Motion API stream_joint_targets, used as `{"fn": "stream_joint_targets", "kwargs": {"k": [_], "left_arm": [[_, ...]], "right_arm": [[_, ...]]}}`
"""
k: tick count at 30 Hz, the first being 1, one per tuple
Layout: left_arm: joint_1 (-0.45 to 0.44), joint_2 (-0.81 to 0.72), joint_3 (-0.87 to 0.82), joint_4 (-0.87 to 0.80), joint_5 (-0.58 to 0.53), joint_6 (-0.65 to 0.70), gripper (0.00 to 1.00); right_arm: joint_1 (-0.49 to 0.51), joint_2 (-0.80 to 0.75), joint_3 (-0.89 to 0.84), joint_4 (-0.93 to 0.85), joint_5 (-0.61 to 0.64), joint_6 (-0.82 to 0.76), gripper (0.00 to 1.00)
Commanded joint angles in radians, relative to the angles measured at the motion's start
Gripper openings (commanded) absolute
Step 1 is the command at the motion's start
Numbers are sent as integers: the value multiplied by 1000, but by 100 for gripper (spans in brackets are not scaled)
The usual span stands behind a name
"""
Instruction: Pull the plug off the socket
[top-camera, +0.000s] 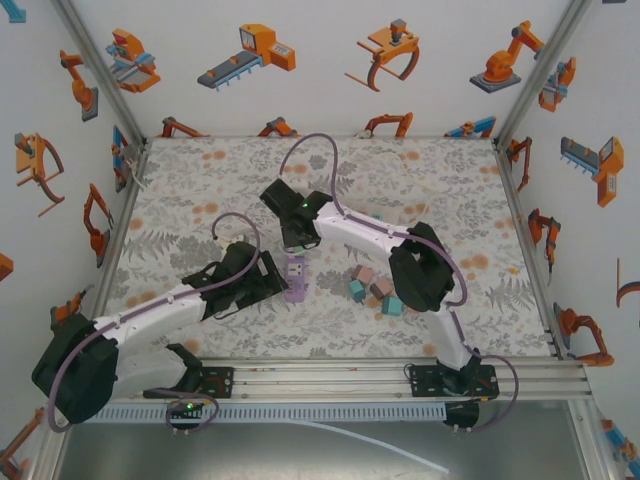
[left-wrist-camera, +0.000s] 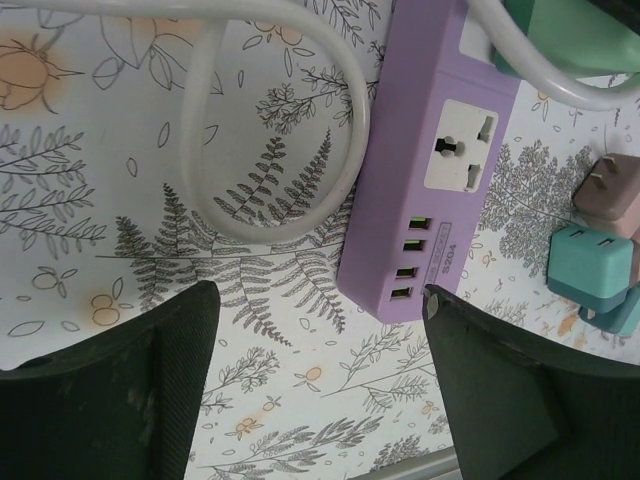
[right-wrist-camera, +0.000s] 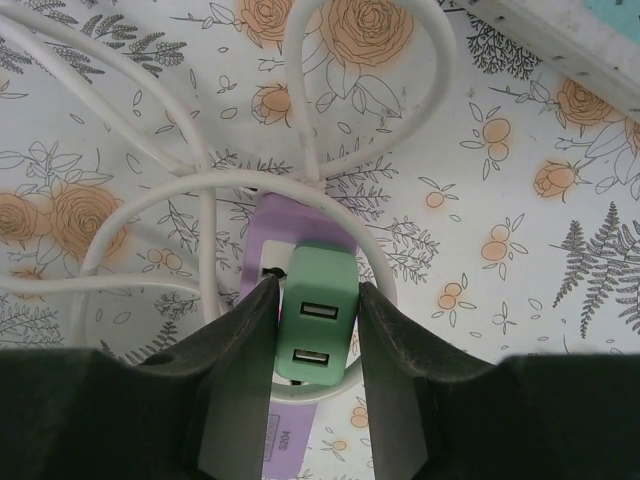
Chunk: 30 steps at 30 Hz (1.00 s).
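A purple power strip (top-camera: 296, 280) lies flat in the middle of the table, its white cable (left-wrist-camera: 290, 110) coiled beside it. A green USB plug (right-wrist-camera: 318, 325) sits in the strip's socket, over the purple body (right-wrist-camera: 285, 222). My right gripper (right-wrist-camera: 318, 300) comes down from above, both fingers at the plug's sides, not yet shut on it. In the left wrist view the strip (left-wrist-camera: 425, 190) shows an empty socket and several USB ports, with the green plug (left-wrist-camera: 575, 30) at its far end. My left gripper (left-wrist-camera: 320, 340) is open just off the strip's near end, its right finger (left-wrist-camera: 520, 390) next to the strip's corner.
Loose adapters, pink (left-wrist-camera: 610, 190) and teal (left-wrist-camera: 590, 265), lie right of the strip, grouped in the top view (top-camera: 372, 288). A white strip's edge (right-wrist-camera: 560, 30) crosses the right wrist view's top corner. Cable loops (right-wrist-camera: 200, 190) surround the purple strip.
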Motion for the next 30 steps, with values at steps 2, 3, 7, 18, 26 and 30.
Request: {"fn": "stream_joint_targets", "kwargs": {"k": [2, 3, 7, 18, 26, 30], "left_arm": [[7, 44, -16, 59, 34, -17, 74], [6, 57, -15, 65, 34, -16, 73], [6, 94, -15, 85, 47, -21, 71], [6, 160, -19, 51, 17, -58, 66], [14, 199, -29, 28, -7, -102, 61], [14, 213, -12, 5, -14, -97, 61]], "right_arm": [[5, 40, -3, -17, 2, 1, 38], [6, 40, -7, -14, 1, -1, 38], [5, 48, -6, -12, -15, -1, 36], [1, -18, 17, -12, -32, 28, 22], [-15, -65, 31, -10, -71, 41, 17], [-26, -76, 28, -9, -84, 45, 16]]}}
